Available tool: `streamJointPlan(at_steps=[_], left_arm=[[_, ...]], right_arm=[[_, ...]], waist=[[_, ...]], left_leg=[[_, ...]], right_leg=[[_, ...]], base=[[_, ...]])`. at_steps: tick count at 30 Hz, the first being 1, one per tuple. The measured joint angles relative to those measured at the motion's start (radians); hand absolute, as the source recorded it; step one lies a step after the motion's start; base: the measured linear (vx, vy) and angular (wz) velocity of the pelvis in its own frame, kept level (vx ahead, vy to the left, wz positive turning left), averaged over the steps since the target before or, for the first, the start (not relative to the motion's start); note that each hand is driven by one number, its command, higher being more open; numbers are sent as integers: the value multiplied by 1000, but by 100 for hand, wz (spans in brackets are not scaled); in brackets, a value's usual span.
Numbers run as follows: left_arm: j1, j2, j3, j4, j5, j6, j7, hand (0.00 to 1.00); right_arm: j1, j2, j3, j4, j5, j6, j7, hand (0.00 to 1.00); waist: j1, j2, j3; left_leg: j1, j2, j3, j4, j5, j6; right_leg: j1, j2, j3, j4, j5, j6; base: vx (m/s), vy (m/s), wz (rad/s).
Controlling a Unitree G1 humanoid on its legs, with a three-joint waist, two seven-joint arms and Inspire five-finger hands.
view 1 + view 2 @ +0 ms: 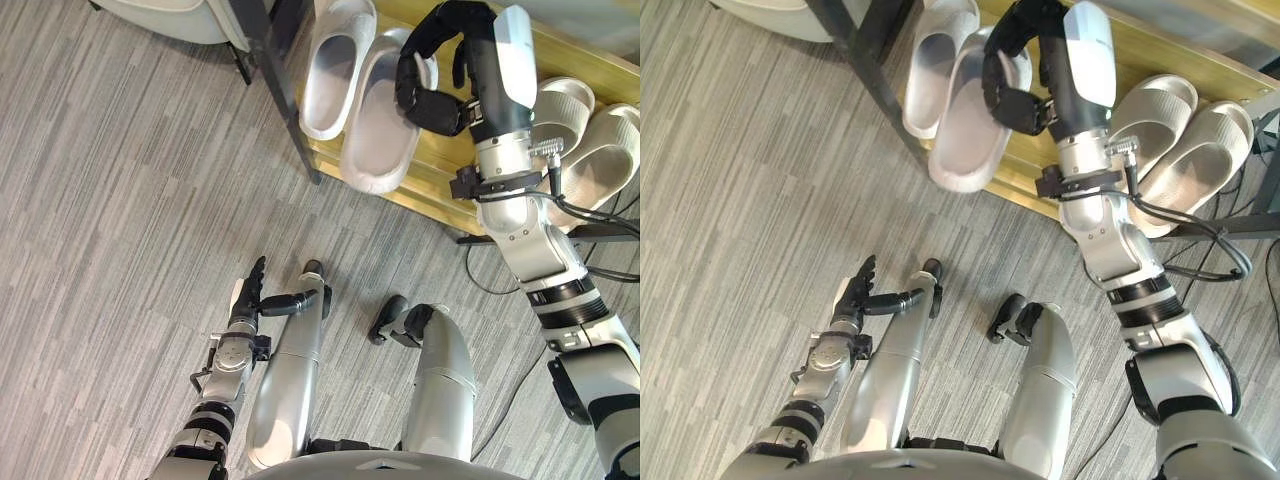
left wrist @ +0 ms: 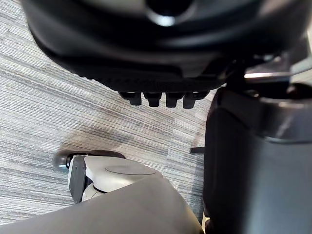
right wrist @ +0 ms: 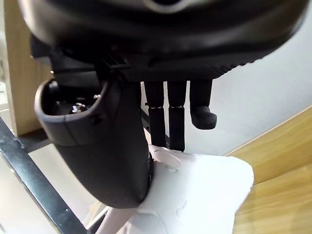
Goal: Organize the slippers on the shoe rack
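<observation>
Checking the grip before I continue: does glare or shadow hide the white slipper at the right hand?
Left eye view: the light is even, with no glare on the white slipper; the right hand covers part of it. Right wrist view: the slipper stands out pale against the wooden shelf, next to the hand's dark fingers.

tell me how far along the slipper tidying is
Done: the beige pair lies side by side on the wooden shelf. In hand: the right hand is curled on a white slipper whose end overhangs the shelf's front edge. Left: seat it fully beside the other white slipper. The left hand hangs open, low by the floor.
</observation>
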Motion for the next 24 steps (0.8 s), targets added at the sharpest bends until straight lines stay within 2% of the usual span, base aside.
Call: streamJointPlan(at_steps=[7, 9, 12, 13, 19, 24], left_arm=[[-9, -15, 0, -31, -34, -22, 14, 100], [-9, -12, 0, -38, -34, -25, 16, 100], [-9, -12, -1, -38, -36, -34, 16, 100], [-9, -12, -2, -38, -37, -35, 16, 100], [-15, -9, -12, -48, -41, -46, 23, 100], [-26, -7, -25, -48, -41, -47, 29, 100]], right_arm=[[-163, -40, 30, 197, -29, 32, -11, 0], [-195, -59, 57, 248, -39, 38, -11, 0], [-226, -84, 90, 282, -48, 39, -11, 0], [-230, -88, 95, 289, -49, 39, -11, 100], [-330, -121, 161, 371, -79, 36, -26, 100], [-334, -121, 175, 422, -88, 46, -27, 100]], waist=[[28, -16, 9], [31, -25, 14], [32, -26, 14], [32, -26, 15], [34, -33, 18], [44, -42, 22]], left_leg=[[-71, -9, -10, 26, 9, -14], [-74, -11, -11, 26, 9, -14], [-83, -16, -13, 27, 9, -14], [-84, -17, -14, 27, 9, -14], [-109, -25, -19, 37, 9, -14], [-110, -31, -22, 38, 10, -15]], right_leg=[[-53, -21, -21, 39, -19, -6], [-53, -23, -25, 41, -22, -6], [-60, -29, -27, 44, -23, -5], [-60, -30, -28, 45, -24, -5], [-81, -39, -31, 56, -29, -3], [-78, -44, -35, 62, -36, -2]], base=[[11, 27, 13], [26, 29, 6], [7, 33, 5], [5, 46, 10], [15, 29, 4], [26, 24, 5]])
